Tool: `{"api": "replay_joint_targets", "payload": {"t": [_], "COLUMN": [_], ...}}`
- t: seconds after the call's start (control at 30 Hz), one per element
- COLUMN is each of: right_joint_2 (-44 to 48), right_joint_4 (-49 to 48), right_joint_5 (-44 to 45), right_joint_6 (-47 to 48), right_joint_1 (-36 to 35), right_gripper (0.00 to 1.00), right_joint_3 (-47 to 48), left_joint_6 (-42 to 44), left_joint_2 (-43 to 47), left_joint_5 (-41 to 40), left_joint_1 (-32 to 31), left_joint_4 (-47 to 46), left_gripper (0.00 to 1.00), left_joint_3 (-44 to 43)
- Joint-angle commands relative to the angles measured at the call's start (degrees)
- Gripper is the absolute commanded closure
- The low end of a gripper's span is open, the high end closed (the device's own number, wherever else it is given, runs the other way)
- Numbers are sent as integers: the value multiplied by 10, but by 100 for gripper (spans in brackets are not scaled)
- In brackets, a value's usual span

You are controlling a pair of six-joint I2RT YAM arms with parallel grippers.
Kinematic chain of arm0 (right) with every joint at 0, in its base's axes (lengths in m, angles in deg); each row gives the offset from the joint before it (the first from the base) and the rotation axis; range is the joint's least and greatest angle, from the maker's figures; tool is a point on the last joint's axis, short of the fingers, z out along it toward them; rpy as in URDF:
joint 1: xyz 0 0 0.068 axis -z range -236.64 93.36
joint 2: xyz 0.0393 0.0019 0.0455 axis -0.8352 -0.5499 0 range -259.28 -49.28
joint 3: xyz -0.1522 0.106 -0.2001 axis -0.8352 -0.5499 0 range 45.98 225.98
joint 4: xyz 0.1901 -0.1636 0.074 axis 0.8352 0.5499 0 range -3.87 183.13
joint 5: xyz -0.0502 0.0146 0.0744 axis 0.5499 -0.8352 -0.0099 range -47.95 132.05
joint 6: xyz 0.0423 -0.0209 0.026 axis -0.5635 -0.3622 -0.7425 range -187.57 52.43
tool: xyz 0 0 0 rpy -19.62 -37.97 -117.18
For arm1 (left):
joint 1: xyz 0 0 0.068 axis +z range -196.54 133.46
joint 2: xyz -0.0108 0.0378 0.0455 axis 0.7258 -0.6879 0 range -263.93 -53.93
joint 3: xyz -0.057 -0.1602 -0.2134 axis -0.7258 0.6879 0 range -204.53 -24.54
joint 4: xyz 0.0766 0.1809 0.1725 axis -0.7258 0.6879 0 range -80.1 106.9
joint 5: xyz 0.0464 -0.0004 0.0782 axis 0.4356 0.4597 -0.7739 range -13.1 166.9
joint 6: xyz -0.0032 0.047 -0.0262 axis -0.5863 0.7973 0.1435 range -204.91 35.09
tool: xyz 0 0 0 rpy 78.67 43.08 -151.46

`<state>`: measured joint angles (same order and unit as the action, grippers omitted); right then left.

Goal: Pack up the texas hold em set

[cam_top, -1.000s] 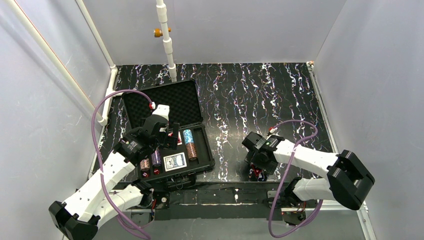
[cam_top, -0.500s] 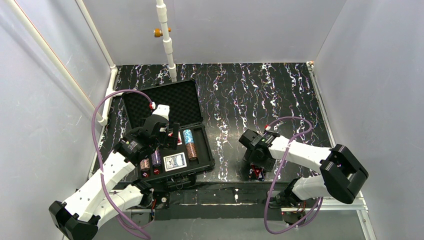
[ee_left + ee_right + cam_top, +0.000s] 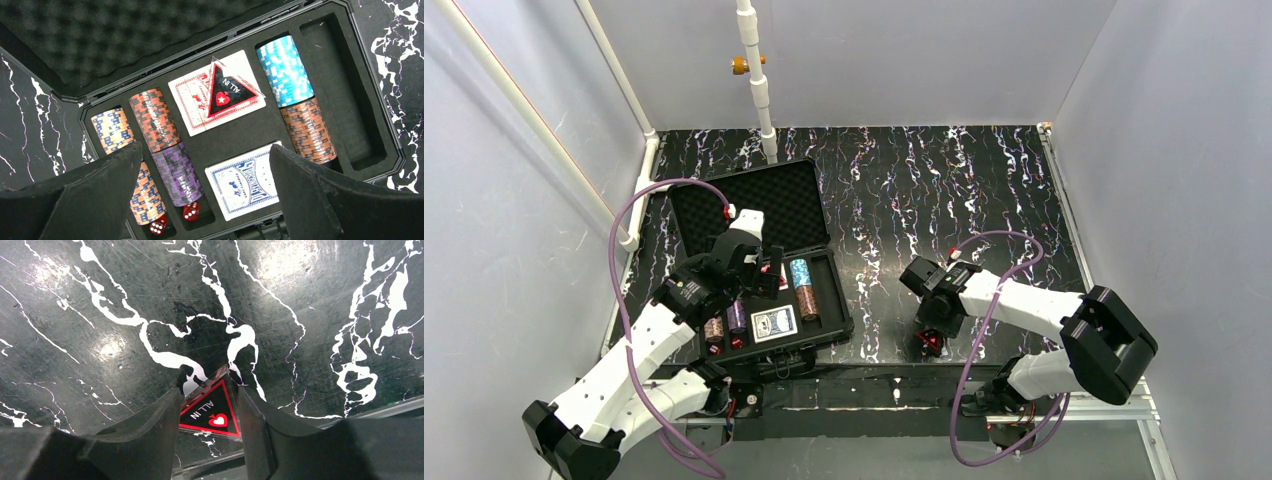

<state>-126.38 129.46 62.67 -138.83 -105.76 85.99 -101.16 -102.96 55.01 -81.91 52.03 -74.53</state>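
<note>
The right pincer [image 3: 209,390] clamps the red-edged "ALL IN" triangle [image 3: 212,415] between its fingers on the marbled desk [image 3: 100,315] — well apart from the open black case [image 3: 385,145], where the left pincer [image 3: 204,147] hangs with fingers spread wide, chip stacks [image 3: 155,120] below it.

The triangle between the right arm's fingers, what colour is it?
The triangle is black with a red border and emblem; right wrist view shows it best.
</note>
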Motion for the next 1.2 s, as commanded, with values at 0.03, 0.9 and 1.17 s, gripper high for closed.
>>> {"api": "replay_joint_targets", "payload": {"t": [0.03, 0.9, 1.17], "right_joint_2": [-16, 8, 0], "right_joint_4": [14, -20, -23], "right_joint_5": [8, -68, -68], "right_joint_6": [22, 238, 234], "right_joint_1": [2, -22, -31], "right_gripper": [49, 14, 14], "right_joint_3": [9, 13, 12], "left_joint_6": [4, 5, 4], "left_joint_2": [-2, -11, -11], "left_joint_5": [-16, -21, -20], "left_joint_1": [-2, -2, -2], "left_joint_4": [13, 14, 15], "left_gripper": [2, 2, 2], "left_joint_3": [-17, -17, -18]}}
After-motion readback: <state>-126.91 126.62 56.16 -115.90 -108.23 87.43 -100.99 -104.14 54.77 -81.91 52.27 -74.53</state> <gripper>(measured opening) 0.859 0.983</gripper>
